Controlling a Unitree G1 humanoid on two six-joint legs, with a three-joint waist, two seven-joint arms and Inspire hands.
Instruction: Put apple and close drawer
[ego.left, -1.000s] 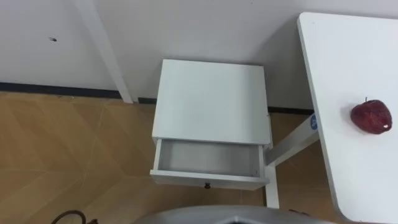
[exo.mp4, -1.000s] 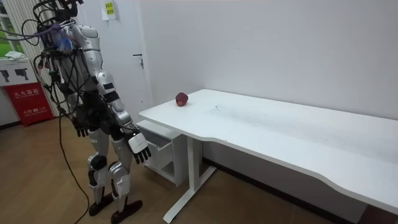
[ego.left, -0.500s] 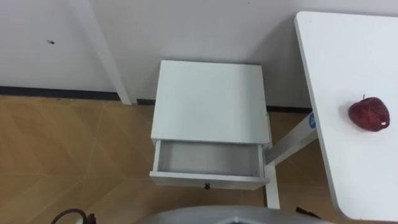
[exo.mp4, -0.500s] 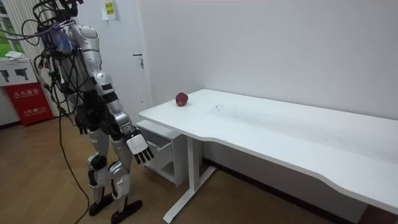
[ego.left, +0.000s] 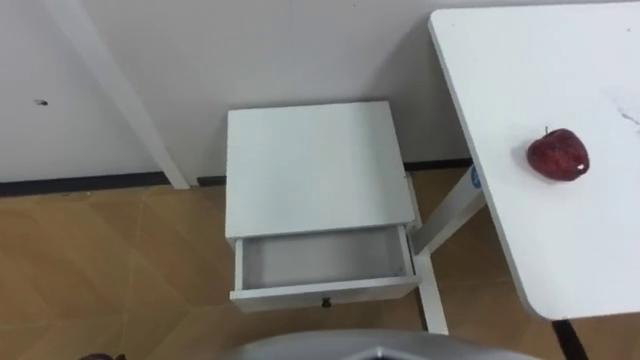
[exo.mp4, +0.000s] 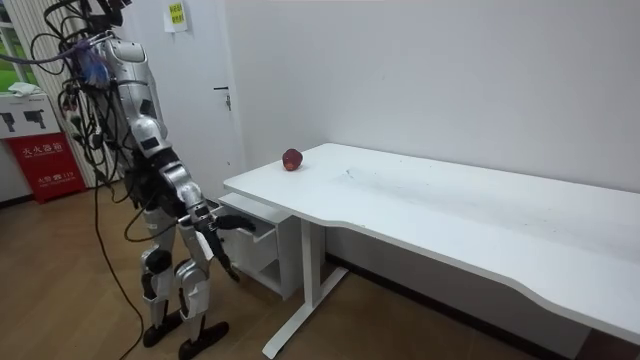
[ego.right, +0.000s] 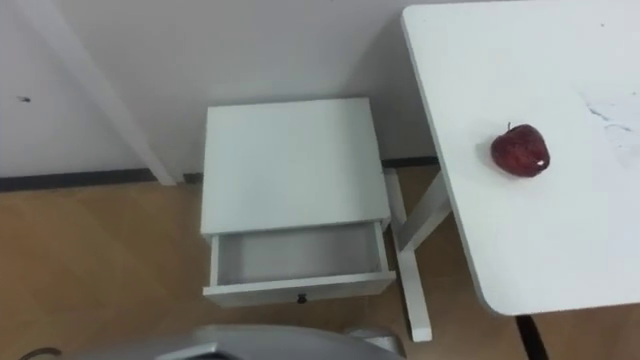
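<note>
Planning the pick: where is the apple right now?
In the eye views, the apple sits on the white table at right, apart from the open drawer.

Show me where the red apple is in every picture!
Left eye view: apple at right, on the white table.
Right eye view: apple right of centre, same table.
Room view: apple left of centre, at the table's far corner.
Shared landmark: the open drawer beside the table.

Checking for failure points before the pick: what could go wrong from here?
The apple lies not far from the table's edge; a poor grasp might roll it off. The drawer shows a shallow opening below the cabinet top, so a released apple could miss it.
</note>
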